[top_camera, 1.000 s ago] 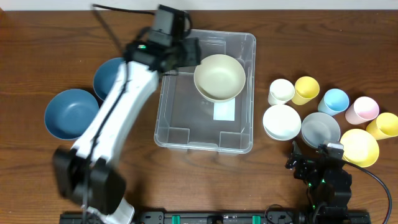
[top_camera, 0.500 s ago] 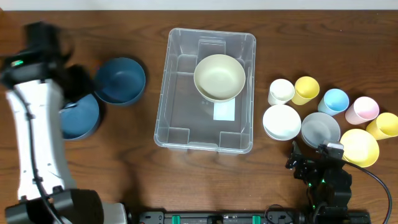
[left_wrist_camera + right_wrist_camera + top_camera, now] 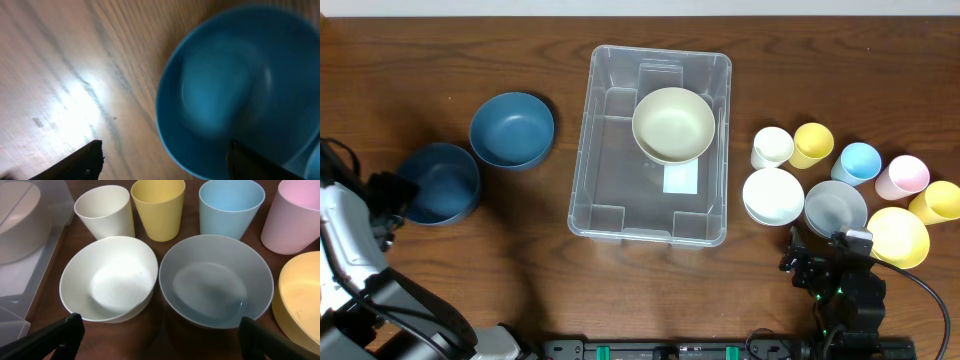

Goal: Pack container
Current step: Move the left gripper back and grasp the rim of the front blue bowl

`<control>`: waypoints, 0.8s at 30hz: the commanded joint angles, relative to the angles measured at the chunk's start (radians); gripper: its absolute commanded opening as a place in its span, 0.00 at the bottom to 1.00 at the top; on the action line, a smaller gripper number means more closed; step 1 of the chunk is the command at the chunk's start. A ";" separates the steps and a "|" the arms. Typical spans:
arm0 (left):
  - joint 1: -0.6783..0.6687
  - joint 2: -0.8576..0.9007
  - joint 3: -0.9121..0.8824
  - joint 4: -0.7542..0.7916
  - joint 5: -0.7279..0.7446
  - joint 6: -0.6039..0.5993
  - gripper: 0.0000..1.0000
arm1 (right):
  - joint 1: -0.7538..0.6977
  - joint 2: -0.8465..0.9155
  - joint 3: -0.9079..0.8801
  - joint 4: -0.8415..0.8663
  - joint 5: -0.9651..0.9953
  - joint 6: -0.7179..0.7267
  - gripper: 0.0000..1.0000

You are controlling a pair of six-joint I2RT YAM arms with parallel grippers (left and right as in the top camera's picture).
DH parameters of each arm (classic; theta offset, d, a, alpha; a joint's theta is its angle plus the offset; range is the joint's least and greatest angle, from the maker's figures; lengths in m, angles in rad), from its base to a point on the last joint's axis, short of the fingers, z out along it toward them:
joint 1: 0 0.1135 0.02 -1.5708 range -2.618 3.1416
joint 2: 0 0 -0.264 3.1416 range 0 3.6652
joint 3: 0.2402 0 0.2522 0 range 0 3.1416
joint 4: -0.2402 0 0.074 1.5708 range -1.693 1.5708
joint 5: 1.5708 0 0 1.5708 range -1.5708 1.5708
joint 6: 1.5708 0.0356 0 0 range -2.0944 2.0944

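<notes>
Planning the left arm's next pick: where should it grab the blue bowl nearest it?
Grip the blue bowl by its rim, on the side away from the second blue bowl, descending from above with one finger inside and one outside. It sits upright, mouth up, and looks too wide to span.

Clear rectangular container [image 3: 620, 190] sits upright mid-worktop [image 3: 520, 260], open-topped, cream bowl [image 3: 673, 124] inside far end (white label on base).

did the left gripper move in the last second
Yes. The left gripper swung away from the far left corner of the container, going left and toward the near side. It now sits at the left side of the nearer blue bowl.
</notes>
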State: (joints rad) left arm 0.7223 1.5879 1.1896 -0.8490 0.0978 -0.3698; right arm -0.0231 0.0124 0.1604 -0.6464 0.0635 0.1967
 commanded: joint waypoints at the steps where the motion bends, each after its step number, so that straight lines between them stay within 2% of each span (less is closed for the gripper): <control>1: -0.002 0.018 -0.071 0.052 -0.008 0.006 0.78 | -0.010 -0.006 -0.001 -0.002 0.007 -0.011 0.99; 4: -0.001 0.042 -0.135 0.118 -0.023 -0.004 0.78 | -0.010 -0.006 -0.001 -0.002 0.007 -0.011 0.99; 7: -0.001 0.071 -0.156 0.149 -0.023 -0.005 0.70 | -0.010 -0.006 -0.001 -0.002 0.007 -0.011 0.99; 11: -0.001 0.072 -0.155 0.164 -0.023 -0.006 0.27 | -0.010 -0.006 -0.001 -0.002 0.007 -0.011 0.99; 14: -0.001 0.071 -0.154 0.170 -0.022 -0.006 0.06 | -0.010 -0.006 -0.001 -0.002 0.007 -0.011 0.99; 19: -0.001 0.051 -0.123 0.114 -0.019 -0.006 0.06 | -0.010 -0.006 -0.001 -0.002 0.007 -0.011 0.99; 24: -0.001 -0.055 -0.050 0.014 -0.019 -0.009 0.06 | -0.010 -0.006 -0.001 -0.002 0.007 -0.011 0.99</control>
State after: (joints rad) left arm 0.7208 1.6184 1.0710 -0.8112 0.0937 -0.3737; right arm -0.0231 0.0124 0.1604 -0.6464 0.0639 0.1967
